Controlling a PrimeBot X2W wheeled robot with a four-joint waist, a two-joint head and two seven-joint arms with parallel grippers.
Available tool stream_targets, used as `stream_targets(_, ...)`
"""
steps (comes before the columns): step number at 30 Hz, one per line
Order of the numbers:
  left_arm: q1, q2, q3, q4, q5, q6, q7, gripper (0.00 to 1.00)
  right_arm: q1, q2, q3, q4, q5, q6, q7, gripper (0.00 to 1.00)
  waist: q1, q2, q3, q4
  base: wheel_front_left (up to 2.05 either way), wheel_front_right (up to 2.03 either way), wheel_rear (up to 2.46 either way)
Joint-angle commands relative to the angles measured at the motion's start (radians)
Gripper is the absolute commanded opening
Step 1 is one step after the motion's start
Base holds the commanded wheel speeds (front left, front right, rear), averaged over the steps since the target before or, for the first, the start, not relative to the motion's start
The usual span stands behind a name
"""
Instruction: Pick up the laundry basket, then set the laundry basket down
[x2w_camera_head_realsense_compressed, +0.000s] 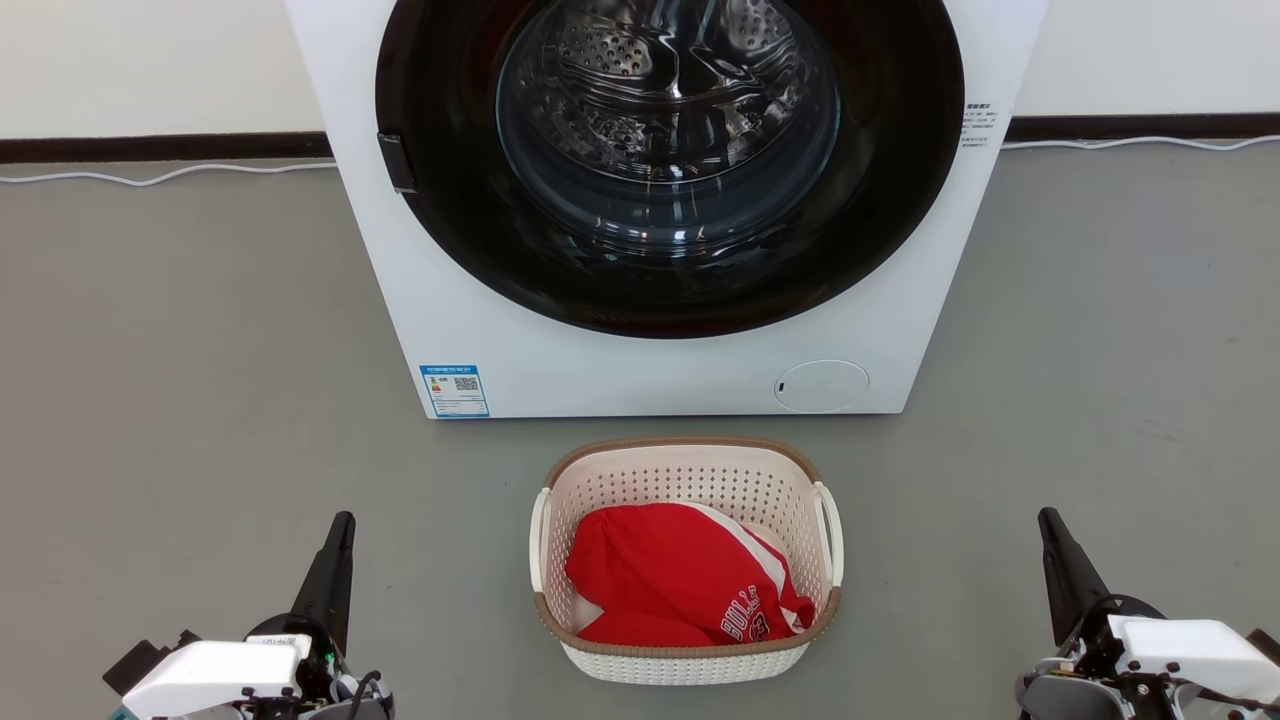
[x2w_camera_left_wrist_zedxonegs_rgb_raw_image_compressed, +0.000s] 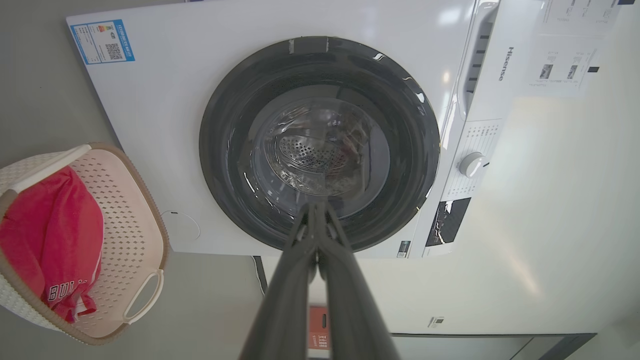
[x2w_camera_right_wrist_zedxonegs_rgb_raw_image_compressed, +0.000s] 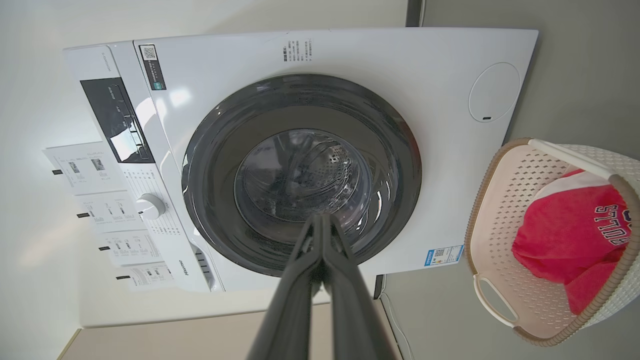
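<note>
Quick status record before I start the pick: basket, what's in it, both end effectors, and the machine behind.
basket: small cream-white perforated plastic laundry basket with brown woven-look rim, upright on the grey floor
contents: red fabric garment with white lettering
left end effector: shut, empty, left of the basket, apart from it
right end effector: shut, empty, right of the basket, apart from it
machine: white front-loading washing machine behind the basket, round door closed
task state: basket not yet grasped
</note>
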Motion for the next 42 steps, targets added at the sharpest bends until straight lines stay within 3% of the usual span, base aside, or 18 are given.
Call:
stream_targets(1,-0.054,0.013,0.029,-0.028,-0.006,-0.007,0.006,0.0,-0.058,-0.004,0.018,-0.029,0.007,0.007,0.007,0.0,0.0,0.0,0.0,0.0,0.0,0.0,0.0)
stream_targets(33,-0.054,0.013,0.029,-0.028,-0.006,-0.007,0.006,0.0,-0.058,-0.004,0.018,-0.029,0.007,0.007,0.007,0.0,0.0,0.0,0.0,0.0,0.0,0.0,0.0)
stream_targets(34,0.002,-0.001,0.0,0.004,0.0,0.0,-0.001,1.0,0.003,0.0,0.001,0.003,0.0,0.0,0.0,1.0,0.0,0.0,0.0,0.0,0.0,0.0,0.0)
stream_targets(42,0.044,-0.008,-0.01,0.043,0.002,0.0,-0.014,1.0,0.043,0.006,0.011,0.036,-0.004,0.0,-0.011,1.0,0.0009,0.0,0.001,0.0,0.0,0.0,0.0)
